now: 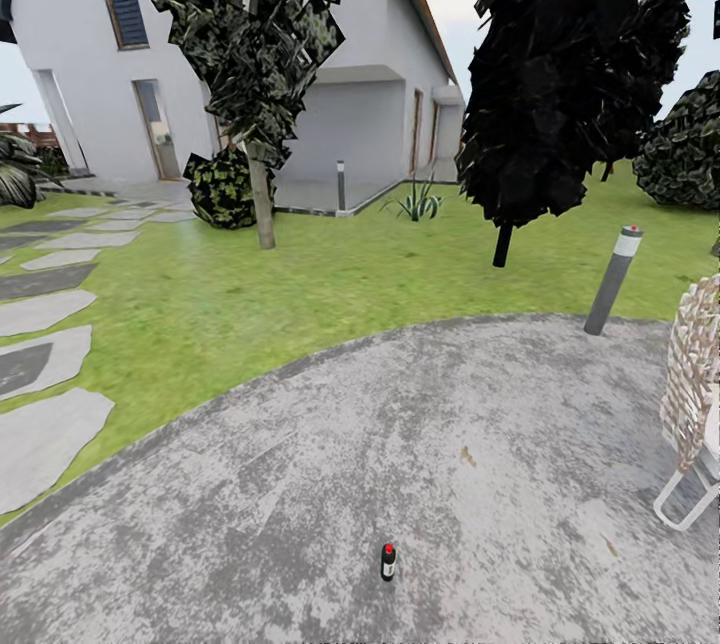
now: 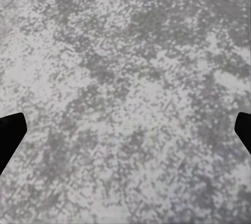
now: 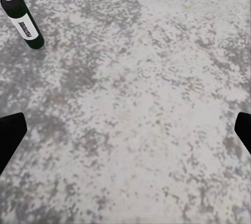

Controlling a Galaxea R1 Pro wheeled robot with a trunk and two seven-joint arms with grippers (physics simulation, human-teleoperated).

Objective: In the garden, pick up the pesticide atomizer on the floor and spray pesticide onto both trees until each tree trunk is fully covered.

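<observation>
The pesticide atomizer (image 1: 388, 561) stands upright on the grey paved floor near the front of the head view: a small dark bottle with a pale label and a red top. It also appears in the right wrist view (image 3: 22, 19), well off to one side of my right gripper (image 3: 125, 135), which is open over bare paving. My left gripper (image 2: 125, 135) is open too, above the same paving with nothing between its fingers. One tree with a pale grey-brown tree trunk (image 1: 263, 209) and mottled green leaves rises from the garden lawn at the back left.
A dark columnar tree (image 1: 560, 74) stands on the lawn at right, with a grey bollard light (image 1: 612, 282) at the paving's edge. A wicker chair (image 1: 695, 394) sits at the far right. Grey stepping slabs (image 1: 40, 354) run along the left, and a white house (image 1: 330, 114) lies behind.
</observation>
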